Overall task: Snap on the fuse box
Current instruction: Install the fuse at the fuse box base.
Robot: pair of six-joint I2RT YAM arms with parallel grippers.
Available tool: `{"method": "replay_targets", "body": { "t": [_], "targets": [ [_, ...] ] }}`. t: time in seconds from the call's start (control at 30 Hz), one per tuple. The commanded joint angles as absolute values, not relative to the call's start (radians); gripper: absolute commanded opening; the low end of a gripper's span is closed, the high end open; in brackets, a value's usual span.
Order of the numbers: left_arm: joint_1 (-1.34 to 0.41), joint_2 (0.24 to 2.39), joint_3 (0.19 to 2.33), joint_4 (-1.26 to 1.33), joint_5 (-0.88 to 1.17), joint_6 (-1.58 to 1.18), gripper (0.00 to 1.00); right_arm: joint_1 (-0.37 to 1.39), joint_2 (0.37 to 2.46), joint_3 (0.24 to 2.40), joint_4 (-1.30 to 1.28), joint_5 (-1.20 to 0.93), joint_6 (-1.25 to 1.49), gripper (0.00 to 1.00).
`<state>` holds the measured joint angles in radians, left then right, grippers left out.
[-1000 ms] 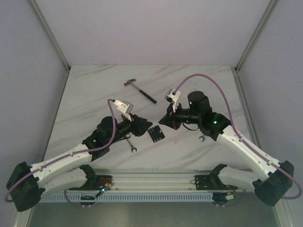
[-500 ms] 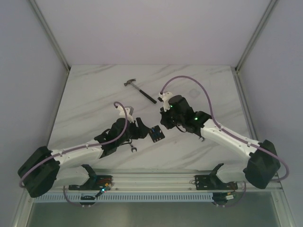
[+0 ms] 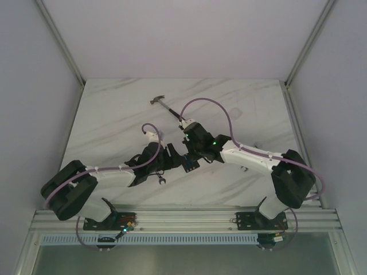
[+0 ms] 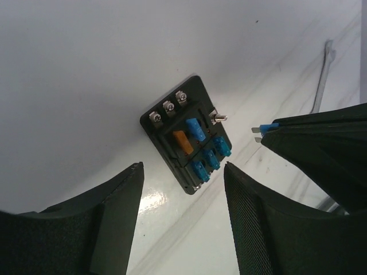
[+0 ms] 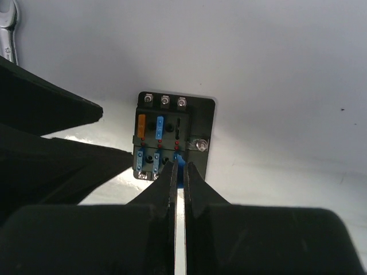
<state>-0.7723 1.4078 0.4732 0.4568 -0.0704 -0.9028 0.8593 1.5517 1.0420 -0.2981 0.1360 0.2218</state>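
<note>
The fuse box [image 3: 191,164] is a small black block lying flat on the table between my two grippers. In the left wrist view its face [image 4: 186,134] holds one orange and several blue fuses. My left gripper [image 4: 182,172] is open, its jaws wide apart just short of the box's near end and not touching it; from above it [image 3: 174,158] sits left of the box. My right gripper [image 5: 179,166] is shut on a small blue fuse [image 5: 179,159] and holds it in the air above the box. From the left wrist view the fuse [image 4: 266,128] shows two metal prongs.
A hammer [image 3: 168,107] lies at the back middle of the table. A wrench [image 3: 159,176] lies under the left arm and shows in the right wrist view [image 5: 8,31]. Another wrench [image 3: 245,168] lies under the right arm. The left fingers [image 5: 57,114] crowd the box's left side.
Both arms have stretched inward toward the fuse box. The right gripper has come left and down toward the box with the blue fuse. The left gripper has moved down to the box.
</note>
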Motion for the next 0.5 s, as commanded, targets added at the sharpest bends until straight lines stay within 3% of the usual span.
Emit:
{"method": "replay_targets", "body": {
  "t": [0.0,0.13,0.47],
  "targets": [
    [-0.764,1.467,0.484,0.521,-0.028,-0.958,0.65,0.881,1.607,1.086,-0.281,0.191,0.255,0.00],
    [-0.760,1.493,0.481,0.531,-0.028,-0.980,0.58,0.888,1.639,1.092,-0.265,0.201,0.266,0.00],
    [-0.750,1.515,0.488,0.516,-0.030,-0.992,0.51,0.904,1.691,1.109,-0.235,0.250,0.288,0.00]
  ]
}}
